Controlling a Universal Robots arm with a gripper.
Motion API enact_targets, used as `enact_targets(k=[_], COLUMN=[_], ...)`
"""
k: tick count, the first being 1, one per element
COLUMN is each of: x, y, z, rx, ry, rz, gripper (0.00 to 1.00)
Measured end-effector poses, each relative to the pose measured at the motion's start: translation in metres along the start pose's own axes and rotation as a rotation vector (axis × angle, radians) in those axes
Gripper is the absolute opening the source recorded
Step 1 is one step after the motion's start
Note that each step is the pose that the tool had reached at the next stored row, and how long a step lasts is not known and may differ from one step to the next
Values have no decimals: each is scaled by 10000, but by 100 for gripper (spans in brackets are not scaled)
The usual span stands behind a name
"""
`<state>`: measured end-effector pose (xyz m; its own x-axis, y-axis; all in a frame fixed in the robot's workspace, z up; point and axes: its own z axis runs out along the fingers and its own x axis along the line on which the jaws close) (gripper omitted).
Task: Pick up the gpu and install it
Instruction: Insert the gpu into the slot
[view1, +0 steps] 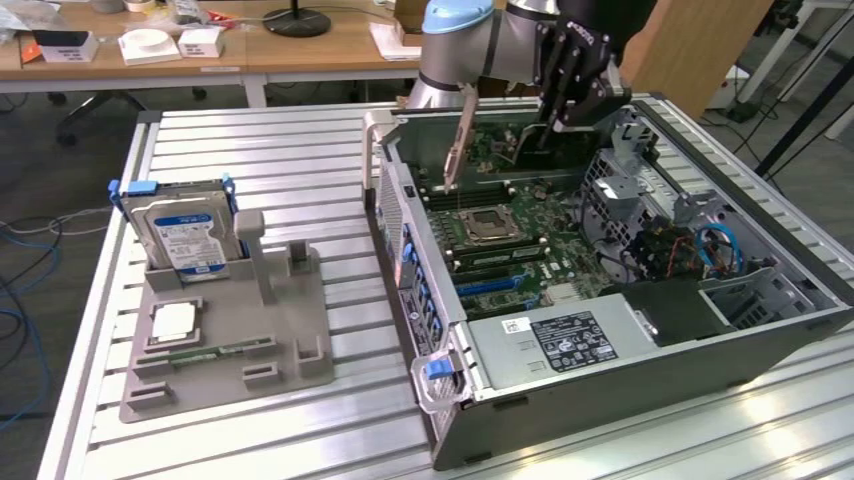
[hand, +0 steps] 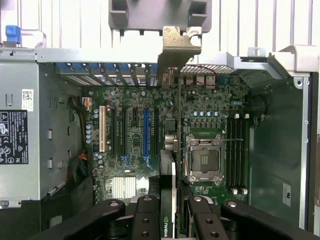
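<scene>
Item: gpu (hand: 171, 190), clamped edge-on between the gripper (hand: 173, 212) jaws, hanging above the open case's (view1: 400, 230) motherboard (hand: 135, 100), bracket toward the slotted rear wall.
Exterior view adds: hard drive (view1: 187, 235) upright on a grey fixture (view1: 287, 340), near the table (view1: 240, 150) edge at that view's left.

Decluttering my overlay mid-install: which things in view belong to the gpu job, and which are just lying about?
Job: gpu, clamped by the gripper, jaws shut on it; open computer case; motherboard; blue expansion slot.

Lying about: hard drive, standing in the grey holder; memory stick lying on that holder.
</scene>
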<state>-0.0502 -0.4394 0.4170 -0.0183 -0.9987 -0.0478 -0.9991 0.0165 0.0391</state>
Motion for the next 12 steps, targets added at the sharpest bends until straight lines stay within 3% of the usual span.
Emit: enact_targets(k=[12], x=[3], y=[-8], z=[58], rx=[-1], ry=[1], rz=[0], gripper=[26])
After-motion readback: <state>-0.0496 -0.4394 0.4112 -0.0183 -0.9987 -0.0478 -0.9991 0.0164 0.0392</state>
